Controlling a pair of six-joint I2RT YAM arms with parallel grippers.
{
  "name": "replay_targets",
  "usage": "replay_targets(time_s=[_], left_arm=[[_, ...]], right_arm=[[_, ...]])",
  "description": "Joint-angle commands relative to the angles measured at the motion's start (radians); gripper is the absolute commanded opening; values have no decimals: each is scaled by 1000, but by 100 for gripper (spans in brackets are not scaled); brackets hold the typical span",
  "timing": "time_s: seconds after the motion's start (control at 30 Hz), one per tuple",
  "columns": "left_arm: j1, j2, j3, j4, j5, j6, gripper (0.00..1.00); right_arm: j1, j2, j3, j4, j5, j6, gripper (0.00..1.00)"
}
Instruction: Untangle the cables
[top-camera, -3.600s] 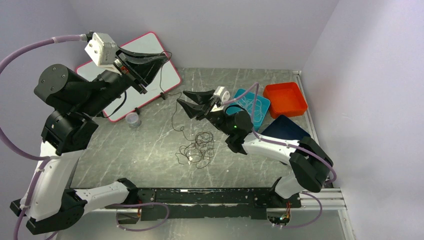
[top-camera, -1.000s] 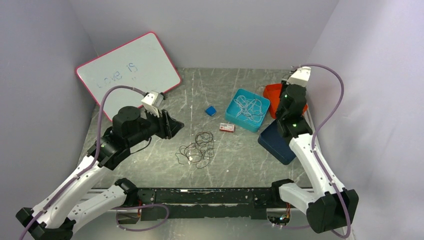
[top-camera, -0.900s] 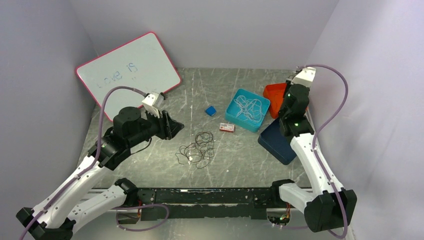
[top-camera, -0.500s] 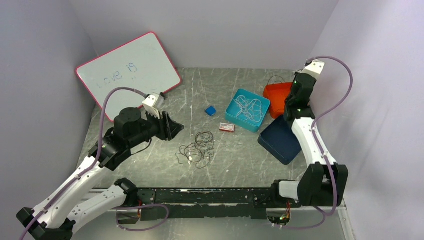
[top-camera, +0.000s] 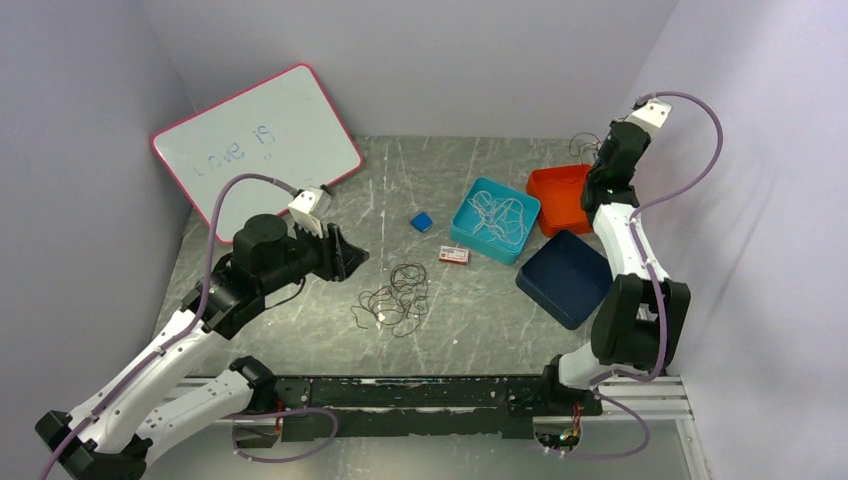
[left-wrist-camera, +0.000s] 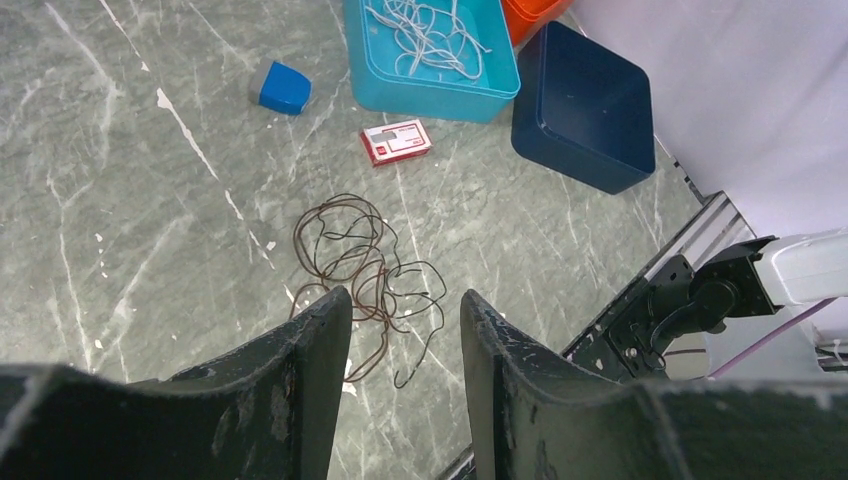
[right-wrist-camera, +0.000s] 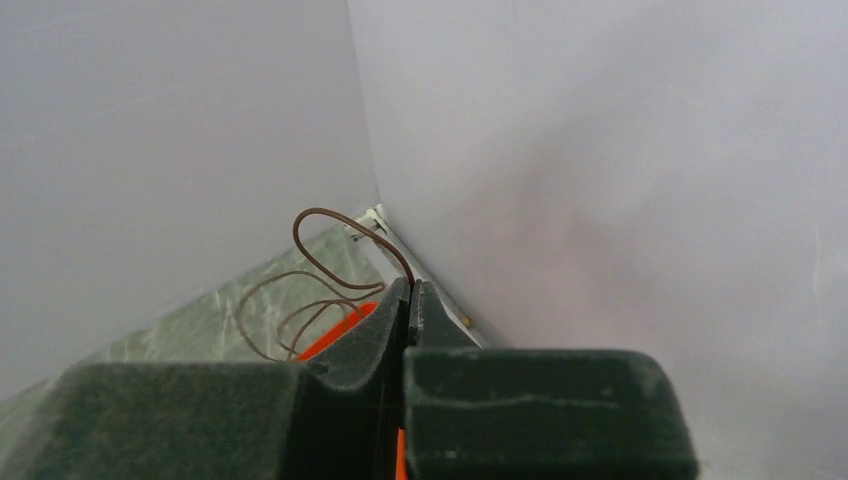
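Right fingers (right-wrist-camera: 385, 320) pinch a brown cable (right-wrist-camera: 340, 225) over the orange tray (top-camera: 560, 190); left fingers (left-wrist-camera: 310, 400) stand half-open, empty.

Three trays (top-camera: 565, 278), one whiteboard (top-camera: 260, 145)

Desk (top-camera: 300, 310): grey stone-patterned top with pale veins and scratches, walled on three sides.
Middle: a loose tangle of dark cables (top-camera: 395, 297) lies flat on the bare top, apart from everything else.
Beyond the tangle: a small blue block (top-camera: 422, 221), and to its right, nearer the tangle, a small red-and-white card (top-camera: 454, 256) just beside the teal tray.
Right side: teal tray (top-camera: 464, 208), orange tray (top-camera: 562, 200) and navy tray (top-camera: 565, 278), close together, the orange one farthest back and the navy one nearest.
Far left corner: a pink-framed whiteboard (top-camera: 260, 140) with faint writing, lower edge on the desk, tilted back toward the wall.
Near edge: a black rail (top-camera: 420, 392).
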Motion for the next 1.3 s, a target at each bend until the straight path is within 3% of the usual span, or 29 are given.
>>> replay_targets(time_s=[0.0, 0.73, 0.9, 1.07, 1.27], left_arm=[[-6, 4, -7, -1, -16, 19, 49], [-6, 29, -9, -9, -36, 27, 49], [-6, 30, -13, -17, -30, 27, 49], [-6, 29, -19, -18, -32, 19, 49], [-6, 31, -29, -12, -31, 1, 50]], right_arm=[[-31, 47, 46, 46, -7, 17, 0], [-41, 208, -74, 9, -76, 188, 7], [-41, 237, -66, -47, -63, 209, 21], [-40, 213, -69, -65, -69, 211, 44], [-41, 169, -63, -91, -166, 208, 53]])
